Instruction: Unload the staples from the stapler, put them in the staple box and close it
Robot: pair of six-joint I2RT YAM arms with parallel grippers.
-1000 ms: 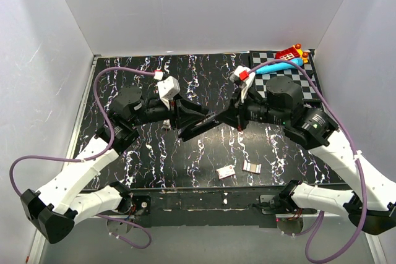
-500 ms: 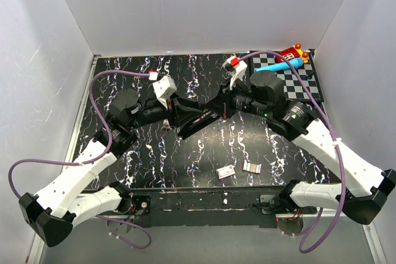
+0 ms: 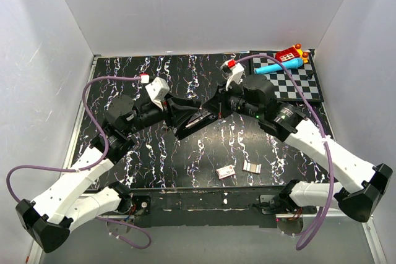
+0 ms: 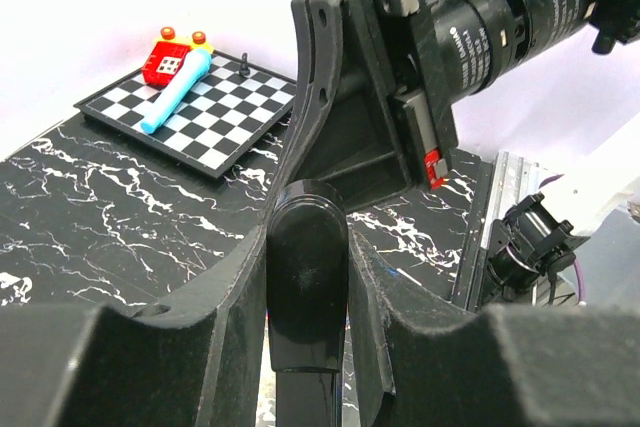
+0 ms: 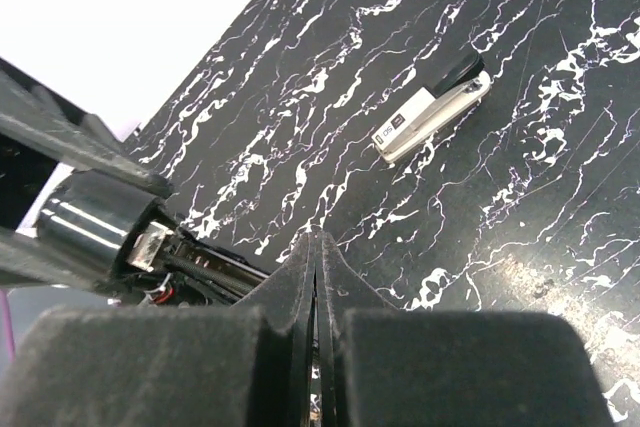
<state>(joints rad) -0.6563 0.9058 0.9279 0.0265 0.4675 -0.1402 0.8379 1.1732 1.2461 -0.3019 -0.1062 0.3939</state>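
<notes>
Left gripper (image 4: 310, 239) clamps the stapler (image 4: 308, 297), its long axis aimed at the right gripper (image 5: 316, 243) (pinched shut, empty) just beyond its tip.

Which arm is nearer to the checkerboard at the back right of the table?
Right. The right arm sits at the near-left corner of the checkerboard; the left arm reaches in from the table's far left side.

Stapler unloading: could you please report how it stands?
Left pincer shut on stapler, held aloft. Right pincer shut, tip near stapler's free end. Nothing between them.
</notes>
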